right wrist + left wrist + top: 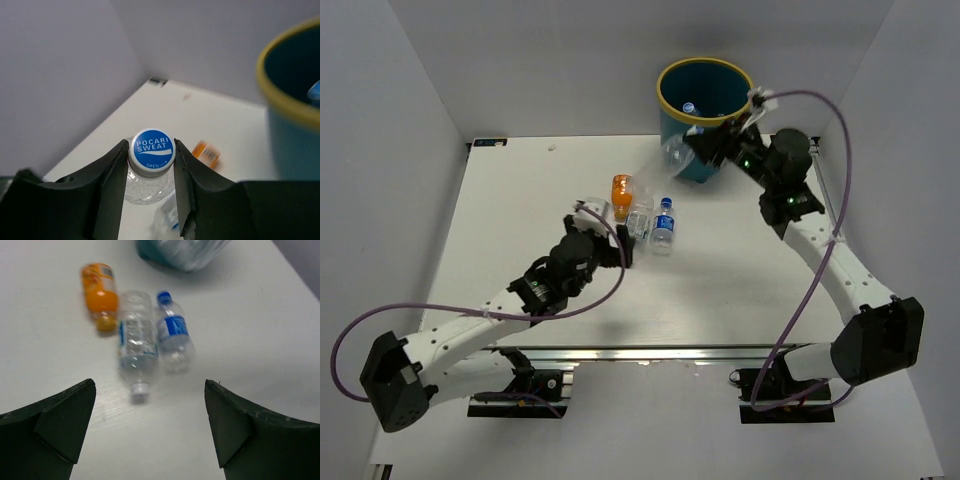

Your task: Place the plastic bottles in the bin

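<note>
My right gripper [698, 148] [151, 156] is shut on a clear plastic bottle [675, 150] with a blue Pocari Sweat cap [151, 148], held in the air just left of the teal bin [705, 100] [292, 100]. A bottle cap [688, 107] shows inside the bin. Three bottles lie on the table: an orange one [621, 193] [100, 292], a clear one [639, 220] [137, 342], and a blue-labelled one [664, 224] [173, 332]. My left gripper [607, 238] [150, 412] is open and empty, just near of the clear bottle.
White walls enclose the table on the left, back and right. The bin stands at the back edge. Purple cables loop from both arms.
</note>
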Controlling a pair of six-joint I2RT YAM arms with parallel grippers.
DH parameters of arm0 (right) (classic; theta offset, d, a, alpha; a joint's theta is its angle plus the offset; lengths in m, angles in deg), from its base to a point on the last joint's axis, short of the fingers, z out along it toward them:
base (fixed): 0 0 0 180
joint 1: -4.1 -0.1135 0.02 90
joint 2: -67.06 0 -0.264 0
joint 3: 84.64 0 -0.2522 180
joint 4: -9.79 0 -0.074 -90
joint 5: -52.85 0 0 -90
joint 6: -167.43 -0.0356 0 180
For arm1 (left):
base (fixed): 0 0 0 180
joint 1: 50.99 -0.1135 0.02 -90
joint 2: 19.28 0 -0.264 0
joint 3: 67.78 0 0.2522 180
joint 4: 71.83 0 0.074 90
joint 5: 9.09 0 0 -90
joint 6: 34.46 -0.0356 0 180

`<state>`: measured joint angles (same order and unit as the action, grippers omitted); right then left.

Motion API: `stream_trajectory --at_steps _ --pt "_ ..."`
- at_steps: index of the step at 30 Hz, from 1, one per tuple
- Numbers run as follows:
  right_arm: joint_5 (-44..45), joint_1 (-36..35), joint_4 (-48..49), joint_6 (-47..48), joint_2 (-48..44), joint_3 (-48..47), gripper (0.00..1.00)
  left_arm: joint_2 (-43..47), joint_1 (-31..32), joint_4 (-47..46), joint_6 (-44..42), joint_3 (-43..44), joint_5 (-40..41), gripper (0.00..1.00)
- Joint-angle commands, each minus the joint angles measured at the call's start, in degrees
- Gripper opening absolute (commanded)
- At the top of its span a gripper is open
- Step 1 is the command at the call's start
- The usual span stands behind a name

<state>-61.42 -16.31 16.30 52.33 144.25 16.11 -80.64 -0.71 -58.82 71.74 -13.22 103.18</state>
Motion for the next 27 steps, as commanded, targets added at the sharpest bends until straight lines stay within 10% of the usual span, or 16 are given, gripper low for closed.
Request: stream_trajectory --at_steps 1,15,19,27 --pt "14.84 0.63 -2.43 6.9 1.82 -13.82 0.0 5.81 -3.34 0.75 6.19 -0.98 14.2 0.98" --pt "50.8 0.8 10.41 29.75 31.51 -43.11 0.15 -4.55 -29.36 10.87 17.19 2.36 -3.97 0.98" --pt "51.36 0.8 1.82 31.88 39.34 -54.98 0.84 -4.03 -29.72 9.81 16.84 1.74 -6.35 0.98" --pt "32.47 0.72 -7.55 23.0 26.19 -45.8 0.89 -1.74 -29.89 9.81 15.7 0.16 -6.26 0.98"
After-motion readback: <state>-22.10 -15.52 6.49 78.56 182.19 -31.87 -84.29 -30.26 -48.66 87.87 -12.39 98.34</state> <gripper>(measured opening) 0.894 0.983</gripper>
